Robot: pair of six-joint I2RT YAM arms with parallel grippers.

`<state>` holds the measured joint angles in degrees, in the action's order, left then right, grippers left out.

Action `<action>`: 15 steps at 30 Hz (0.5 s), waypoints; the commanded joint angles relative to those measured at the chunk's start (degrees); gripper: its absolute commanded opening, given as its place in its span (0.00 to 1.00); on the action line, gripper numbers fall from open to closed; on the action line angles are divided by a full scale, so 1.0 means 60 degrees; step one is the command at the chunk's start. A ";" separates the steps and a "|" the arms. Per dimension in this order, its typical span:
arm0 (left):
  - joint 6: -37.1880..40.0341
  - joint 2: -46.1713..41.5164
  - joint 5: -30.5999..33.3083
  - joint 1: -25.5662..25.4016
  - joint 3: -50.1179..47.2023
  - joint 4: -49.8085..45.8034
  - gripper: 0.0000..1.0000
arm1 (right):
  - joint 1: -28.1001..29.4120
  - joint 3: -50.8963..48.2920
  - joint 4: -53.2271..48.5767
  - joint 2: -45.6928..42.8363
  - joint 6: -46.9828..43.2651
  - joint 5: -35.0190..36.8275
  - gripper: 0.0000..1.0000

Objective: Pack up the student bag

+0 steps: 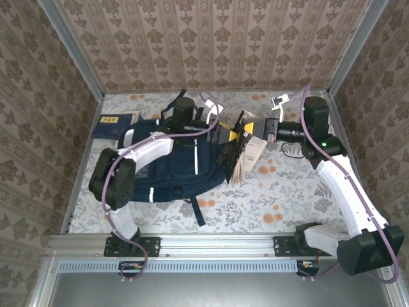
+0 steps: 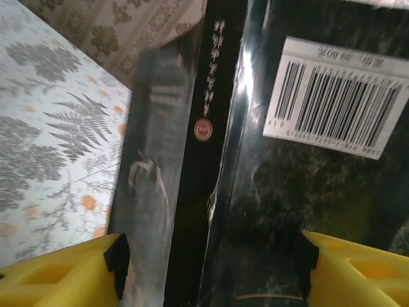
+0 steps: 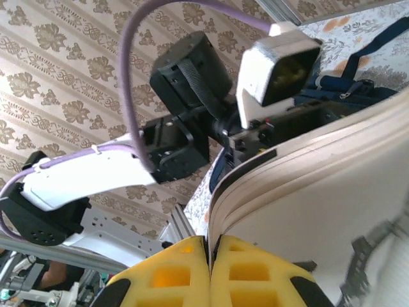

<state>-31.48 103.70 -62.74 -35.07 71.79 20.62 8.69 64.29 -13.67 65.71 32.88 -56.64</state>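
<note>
Right pincer (image 3: 209, 256) is clamped shut on the cover of the black book (image 1: 231, 153); the book is straddled by the left pincer (image 2: 211, 262), grip unclear; the student bag (image 1: 172, 173) is laid mid-table, just left; the cover could be torn by opposing pulls.

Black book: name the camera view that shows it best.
Top external: the whole black book shows, standing fanned open at the student bag's edge. Left wrist gives a close-up of its glossy cover, spine and barcode label; right wrist, its curved page edges.

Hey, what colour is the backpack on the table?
Navy blue backpack with white reflective stripes, best seen in the top external view.
</note>
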 commanded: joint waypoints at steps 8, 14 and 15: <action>-0.8432 0.1956 0.0056 0.0000 -0.0756 0.9079 0.23 | 0.0006 -0.0533 0.1526 -0.0330 0.0478 0.0232 0.00; -0.8127 0.1805 0.0087 -0.0144 -0.1117 0.9050 0.13 | -0.0144 -0.1122 0.1555 -0.0573 0.0525 0.0653 0.00; -0.8092 0.1764 0.0148 -0.0125 -0.1182 0.9057 0.11 | -0.0172 -0.1224 0.1560 -0.0606 0.0526 0.0724 0.00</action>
<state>-74.72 116.05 -63.66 -35.33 64.88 68.14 7.53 58.39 -7.44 64.03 36.36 -52.60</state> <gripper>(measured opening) 0.168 0.066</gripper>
